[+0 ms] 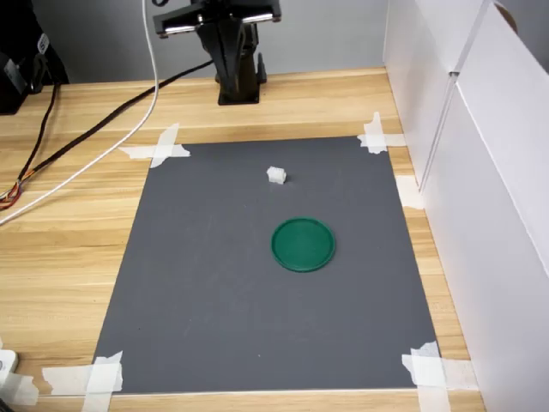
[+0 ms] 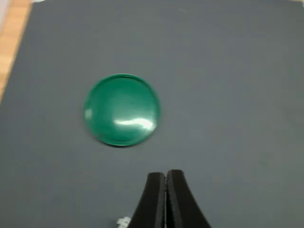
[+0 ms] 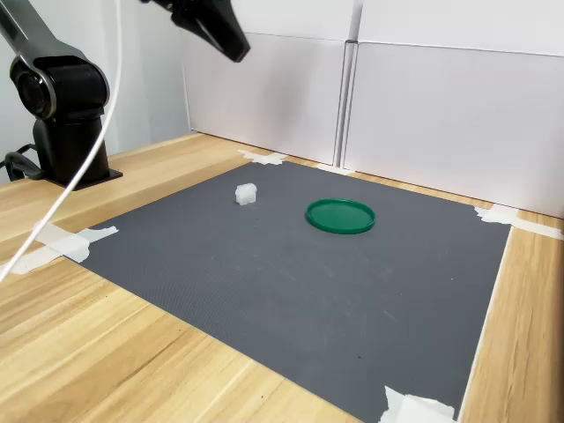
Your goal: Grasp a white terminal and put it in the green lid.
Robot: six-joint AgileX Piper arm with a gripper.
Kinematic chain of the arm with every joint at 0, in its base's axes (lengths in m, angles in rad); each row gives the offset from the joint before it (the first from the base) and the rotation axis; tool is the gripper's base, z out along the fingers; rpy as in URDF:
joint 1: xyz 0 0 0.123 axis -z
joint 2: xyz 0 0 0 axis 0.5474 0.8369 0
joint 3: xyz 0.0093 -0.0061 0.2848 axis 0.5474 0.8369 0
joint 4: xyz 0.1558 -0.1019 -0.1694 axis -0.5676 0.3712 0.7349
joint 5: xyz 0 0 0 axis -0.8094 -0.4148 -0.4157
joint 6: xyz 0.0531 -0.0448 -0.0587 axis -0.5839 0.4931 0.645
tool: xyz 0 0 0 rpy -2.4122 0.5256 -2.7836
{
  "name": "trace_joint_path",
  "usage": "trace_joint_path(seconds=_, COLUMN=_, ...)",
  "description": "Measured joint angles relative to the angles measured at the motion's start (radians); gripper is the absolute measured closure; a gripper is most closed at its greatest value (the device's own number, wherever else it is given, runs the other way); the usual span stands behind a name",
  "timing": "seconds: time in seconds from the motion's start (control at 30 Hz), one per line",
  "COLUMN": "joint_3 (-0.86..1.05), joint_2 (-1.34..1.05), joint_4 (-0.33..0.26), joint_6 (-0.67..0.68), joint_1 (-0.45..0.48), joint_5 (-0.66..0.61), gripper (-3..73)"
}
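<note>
**Overhead, the gripper hangs closed above a grey mat**

The gripper [image 2: 166, 176] has its black tapered fingers pressed together, holding nothing, high over the matte grey mat [image 1: 214, 292]. The white terminal [image 1: 276, 175], small and blocky, sits apart from the glossy round green lid [image 1: 303, 245]. White tape strips [image 1: 159, 148] pin the mat's corners to the wooden table [image 1: 69, 249]; white panels [image 3: 441, 106] wall one side.

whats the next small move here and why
Probably open the gripper and lower it toward the terminal. In the wrist view the jaws sit pressed together with nothing between them, and in the second exterior view the gripper is high above the mat. The terminal sits on the mat, apart from the empty lid.
</note>
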Motion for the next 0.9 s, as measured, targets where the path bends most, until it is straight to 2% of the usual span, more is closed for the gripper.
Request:
trace_joint_path(seconds=0.23, joint_3=-0.05, joint_2=0.079, joint_4=0.021, joint_6=0.176, joint_1=-0.198, joint_5=-0.128, gripper=71.6)
trace_joint_path(seconds=0.37, joint_3=-0.05, joint_2=0.106, joint_4=0.014, joint_6=0.236, joint_1=-0.276, joint_5=-0.206, gripper=71.6)
trace_joint_path(seconds=0.53, joint_3=-0.064, joint_2=0.112, joint_4=0.009, joint_6=0.256, joint_1=-0.323, joint_5=-0.204, gripper=71.6)
trace_joint_path(seconds=0.7, joint_3=-0.108, joint_2=0.179, joint_4=0.008, joint_6=0.372, joint_1=-0.364, joint_5=-0.249, gripper=70.9)
trace_joint_path(seconds=0.8, joint_3=-0.148, joint_2=0.229, joint_4=0.0, joint_6=0.445, joint_1=-0.379, joint_5=-0.292, gripper=67.4)
trace_joint_path(seconds=0.9, joint_3=-0.197, joint_2=0.28, joint_4=0.004, joint_6=0.49, joint_1=-0.385, joint_5=-0.34, gripper=59.9)
